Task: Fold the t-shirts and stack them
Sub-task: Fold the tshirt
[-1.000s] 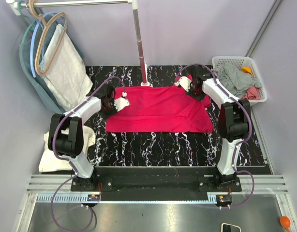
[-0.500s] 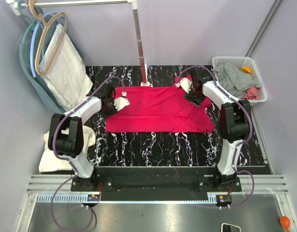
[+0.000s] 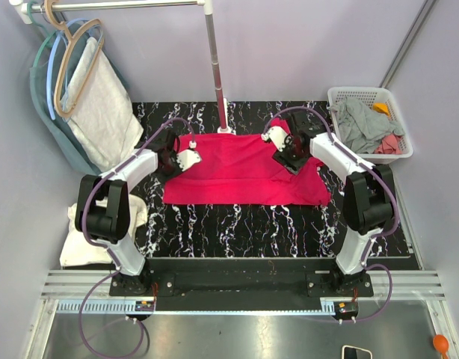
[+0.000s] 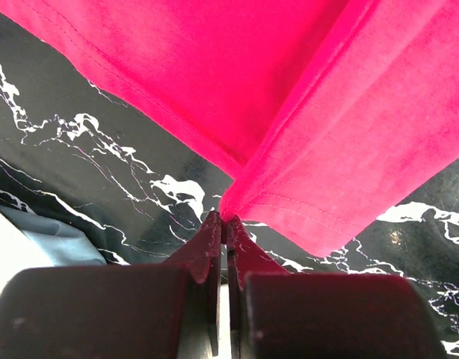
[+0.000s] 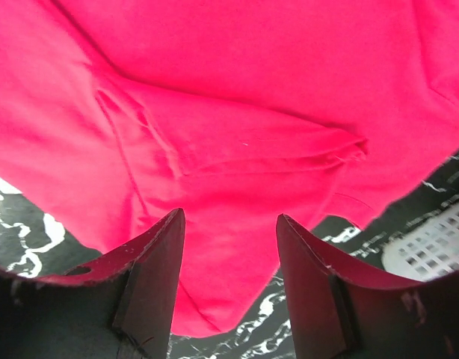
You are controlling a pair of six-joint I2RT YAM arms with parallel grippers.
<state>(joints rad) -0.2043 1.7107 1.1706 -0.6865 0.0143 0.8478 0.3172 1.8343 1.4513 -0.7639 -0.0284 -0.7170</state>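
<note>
Marble-veined black tabletop (image 3: 237, 224) carries the crimson red t-shirt (image 3: 237, 172), which lies spread across its far half. The shirt is a rough rectangle of soft matte cotton with stitched hems and shallow creases, and a doubled flap is folded over near its right end. On the rack at the far left a teal-blue garment (image 3: 61, 146) hangs behind a pale speckled cloth (image 3: 102, 112), both limp on curved hangers. A white plastic lattice basket (image 3: 356, 89) stands on the table's far right corner. It holds a crumpled grey t-shirt (image 3: 360, 120), a pink t-shirt (image 3: 390, 143) bunched at its near side, and a small orange-yellow piece (image 3: 381, 108) that I cannot identify. A cream-white t-shirt (image 3: 84, 239) sits in a soft heap beside the table's near left edge. The right gripper (image 5: 229, 217) hangs over the folded flap with its dark fingers spread apart and nothing between them. The left gripper (image 4: 223, 218) is clenched on the red shirt's left edge, where the fabric draws to a point at its tips.
</note>
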